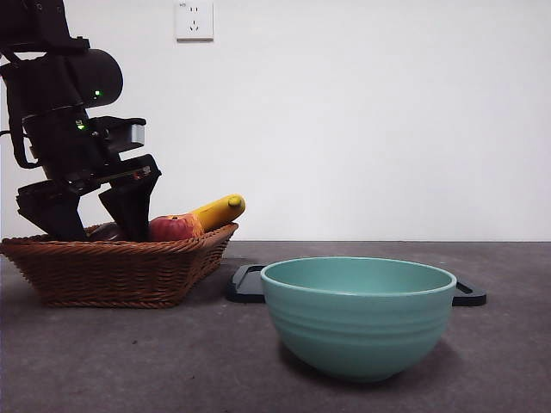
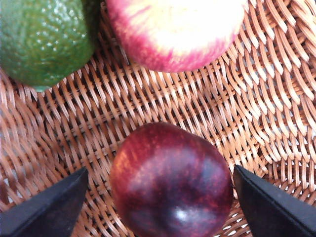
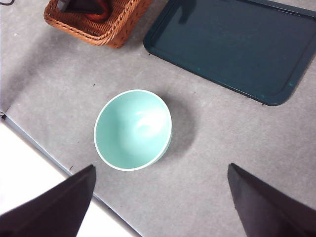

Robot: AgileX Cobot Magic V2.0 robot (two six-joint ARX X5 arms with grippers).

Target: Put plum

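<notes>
A black robot arm reaches down from the upper left of the front view into a shallow wicker basket [image 1: 116, 271] that sits on a dark grey bench [image 1: 172, 361]. This is the left arm, and its left gripper [image 1: 90, 211] points downward into the basket with its two fingers [image 1: 131, 202] spread wide apart. In the left wrist view, the plum [image 2: 170, 182], a glossy dark maroon-purple fruit, lies on the woven basket floor between those two spread fingers, with a gap of wicker showing on each side, so neither finger touches it.

Beside the plum in the basket lie a red-and-yellow apple [image 2: 177, 32] and a bumpy green fruit [image 2: 44, 42]. From the front, a yellow banana [image 1: 219, 209] juts up over the basket's rim next to the apple.

The right gripper [image 3: 158, 207] hovers high above the bench, well apart from the basket, its fingers also spread wide. Below it stands a pale teal bowl [image 3: 133, 129], upright on the bench. A dark flat tray [image 3: 237, 47] lies behind the bowl, near the basket.
</notes>
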